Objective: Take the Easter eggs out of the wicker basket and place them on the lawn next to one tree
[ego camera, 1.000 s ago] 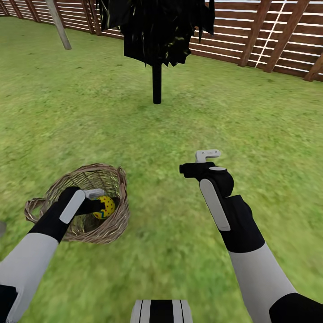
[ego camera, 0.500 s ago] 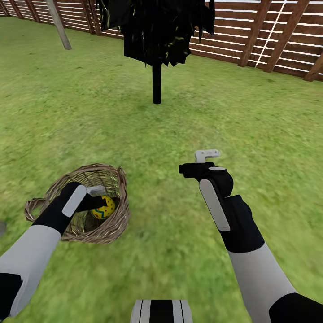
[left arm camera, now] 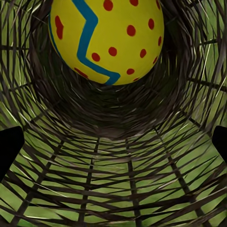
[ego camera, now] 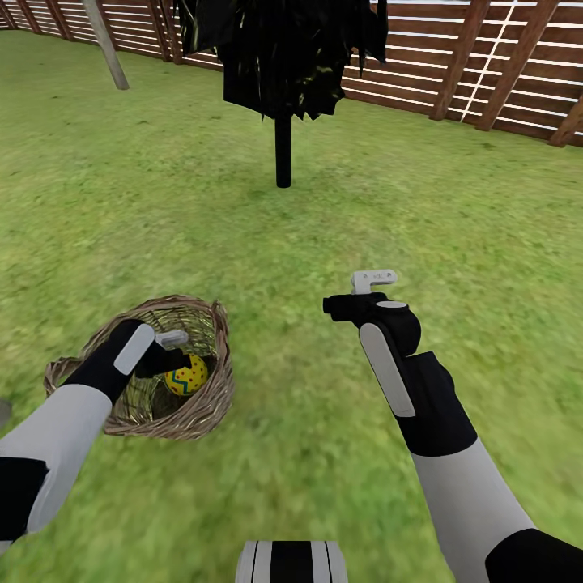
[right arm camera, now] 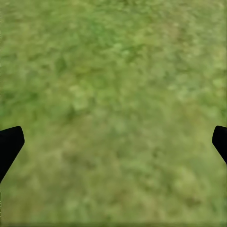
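The wicker basket (ego camera: 212, 403) stands on the lawn (ego camera: 267, 243) at the lower left. One yellow Easter egg (ego camera: 186, 375) with a blue zigzag and red dots lies inside it; I see no other eggs. My left gripper (ego camera: 178, 343) hangs open inside the basket mouth, just above the egg and apart from it. In the left wrist view the egg (left arm camera: 106, 40) lies ahead against the woven wall (left arm camera: 113, 165), beyond the spread fingertips (left arm camera: 9, 149). Over bare grass to the right, my right gripper (ego camera: 356, 295) is open and holds nothing.
A black-trunked tree (ego camera: 282, 154) with near-black foliage stands ahead in the middle. A pale grey trunk (ego camera: 107, 42) leans at the far top left. A brown slat fence (ego camera: 453, 65) closes the back. Open grass (right arm camera: 113, 94) lies around the right arm.
My left gripper has drawn back and up from the egg, which stays in the basket and shows more fully. The right arm has not moved.
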Available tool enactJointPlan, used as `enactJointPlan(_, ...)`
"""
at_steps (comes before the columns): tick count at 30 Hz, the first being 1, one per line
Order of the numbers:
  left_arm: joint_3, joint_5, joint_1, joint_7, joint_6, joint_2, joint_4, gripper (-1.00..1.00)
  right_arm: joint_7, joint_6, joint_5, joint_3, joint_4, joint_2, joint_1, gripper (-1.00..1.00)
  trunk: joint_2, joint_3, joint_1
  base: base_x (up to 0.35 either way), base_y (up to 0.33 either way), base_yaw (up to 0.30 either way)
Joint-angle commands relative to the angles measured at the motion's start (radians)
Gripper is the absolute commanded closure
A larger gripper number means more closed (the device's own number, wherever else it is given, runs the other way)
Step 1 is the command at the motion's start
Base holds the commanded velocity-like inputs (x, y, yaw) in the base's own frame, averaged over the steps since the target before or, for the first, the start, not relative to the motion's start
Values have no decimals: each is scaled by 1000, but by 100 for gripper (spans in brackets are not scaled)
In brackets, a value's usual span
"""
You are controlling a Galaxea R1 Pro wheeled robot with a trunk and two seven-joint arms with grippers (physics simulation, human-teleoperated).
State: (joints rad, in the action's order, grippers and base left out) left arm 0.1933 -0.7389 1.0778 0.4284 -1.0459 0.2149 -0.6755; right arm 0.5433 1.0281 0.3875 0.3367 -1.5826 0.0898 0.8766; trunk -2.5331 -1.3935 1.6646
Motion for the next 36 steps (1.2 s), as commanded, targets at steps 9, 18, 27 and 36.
enactJointPlan(9, 6, -10, 9, 1, -1, 1, 7, -100, 10, 3, 10, 2, -1, 1, 1, -100, 0, -1, 0, 0, 0, 0)
enactJointPlan(18, 8, -11, 10, -19, -1, 7, 1, -100, 10, 3, 11, 3, 1, 0, 1, -100, 0, -1, 0, 0, 0, 0)
enactJointPlan(27, 8, -11, 10, -26, -1, 10, -1, -100, 10, 3, 11, 3, 3, 0, 1, -100, 0, -1, 0, 0, 0, 0)
enactJointPlan(36, 8, -11, 9, -26, -1, 11, -8, -100, 10, 3, 11, 4, 8, 0, 1, -100, 0, -1, 0, 0, 0, 0)
